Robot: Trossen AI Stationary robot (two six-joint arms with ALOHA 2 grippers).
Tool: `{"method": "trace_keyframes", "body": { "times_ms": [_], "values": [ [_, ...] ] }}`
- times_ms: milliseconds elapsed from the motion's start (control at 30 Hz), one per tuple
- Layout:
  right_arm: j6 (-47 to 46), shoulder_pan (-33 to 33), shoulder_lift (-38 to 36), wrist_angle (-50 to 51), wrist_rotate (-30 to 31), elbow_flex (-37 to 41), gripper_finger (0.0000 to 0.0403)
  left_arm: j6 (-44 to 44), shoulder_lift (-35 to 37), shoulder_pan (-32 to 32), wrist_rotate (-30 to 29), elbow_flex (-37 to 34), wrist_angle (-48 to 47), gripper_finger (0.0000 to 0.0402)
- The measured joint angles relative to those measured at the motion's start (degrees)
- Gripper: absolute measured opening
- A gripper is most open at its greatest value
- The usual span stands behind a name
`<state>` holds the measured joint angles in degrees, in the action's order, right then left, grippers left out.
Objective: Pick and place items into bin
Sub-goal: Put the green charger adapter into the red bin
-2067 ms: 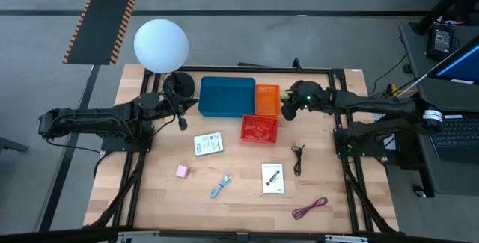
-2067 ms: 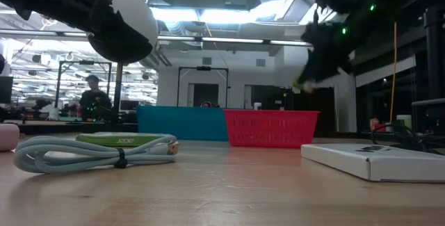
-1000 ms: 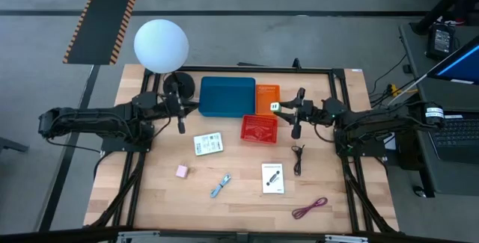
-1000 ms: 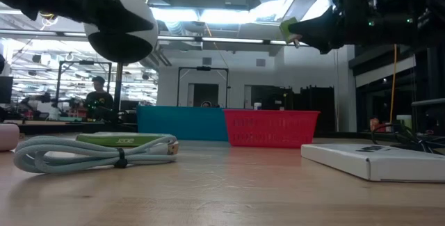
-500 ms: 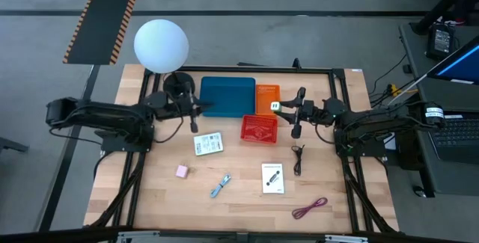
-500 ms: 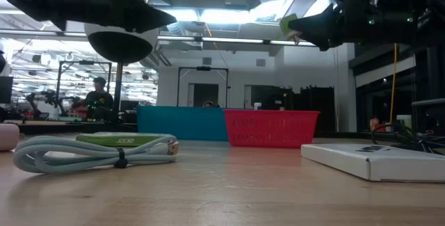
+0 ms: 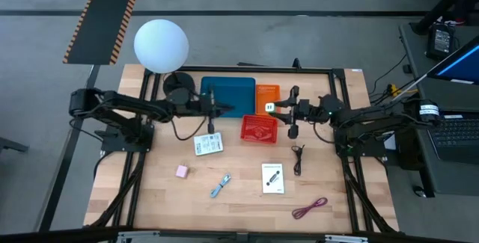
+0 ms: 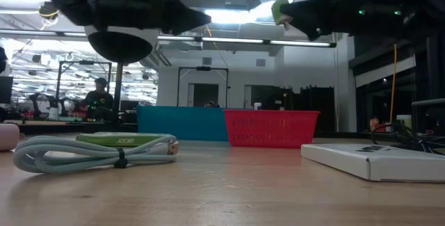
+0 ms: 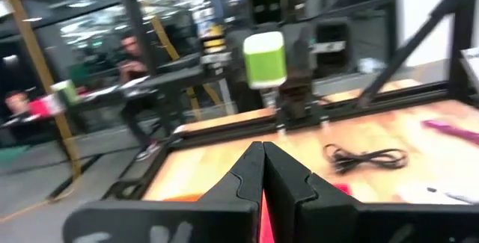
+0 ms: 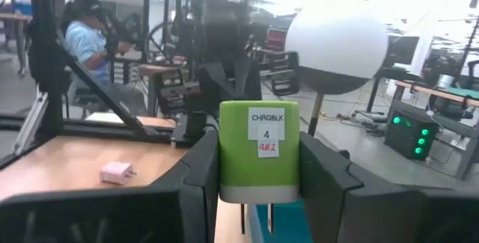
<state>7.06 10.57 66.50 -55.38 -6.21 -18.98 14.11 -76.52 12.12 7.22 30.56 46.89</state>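
The right hand (image 7: pixel 271 108) clasped a small green charger block (image 10: pixel 258 152) with a white label, holding it in the air above the orange bin (image 7: pixel 267 92) and the red basket (image 7: pixel 259 128). The left hand (image 7: pixel 218 109) was clenched, holding nothing, over the blue bin (image 7: pixel 227 96), pointing toward the right hand. On the wooden bench (image 7: pixel 150 191) lay two white cards (image 7: pixel 208 143), a pink cube (image 7: pixel 181 170), a blue-grey cable (image 7: pixel 220 185), a black cable (image 7: pixel 299 157) and a maroon cable (image 7: pixel 310 208).

Three bins (image 7: pixel 227 96) sit at the table's back edge; cards (image 7: pixel 208 143), cube (image 7: pixel 181 170), cables (image 7: pixel 309 208) lie before them.
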Motion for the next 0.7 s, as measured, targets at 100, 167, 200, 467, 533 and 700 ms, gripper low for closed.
{"method": "trace_keyframes", "body": {
  "times_ms": [100, 167, 200, 467, 533, 700],
  "values": [
    [1.2, 0.0, 4.1, 0.5, 0.0, -2.6, 0.0119, -0.6, -2.2, 0.0, 1.0, 3.3, -3.0, 0.0003],
    [1.8, 0.0, 6.8, 0.6, 0.0, -4.5, 0.0119, -1.2, -3.4, 0.0, 1.0, 4.7, -4.4, 0.0004],
    [2.2, 0.0, 8.1, 0.5, 0.0, -5.3, 0.0119, -1.2, -3.9, 0.0, 1.0, 5.1, -4.6, 0.0004],
    [2.5, 0.0, 16.7, 0.5, -2.9, -11.7, 0.0119, -1.3, -4.9, 0.0, 0.1, 5.5, -4.7, 0.0004],
    [2.7, 0.0, 17.6, 0.5, -3.0, -12.7, 0.0119, -1.0, -4.9, 0.0, 0.0, 5.5, -4.7, 0.0004],
    [4.9, 0.0, 18.1, 0.4, -3.0, -13.2, 0.0119, -0.9, -4.9, 0.0, 0.0, 5.5, -4.7, 0.0004]
  ]
}}
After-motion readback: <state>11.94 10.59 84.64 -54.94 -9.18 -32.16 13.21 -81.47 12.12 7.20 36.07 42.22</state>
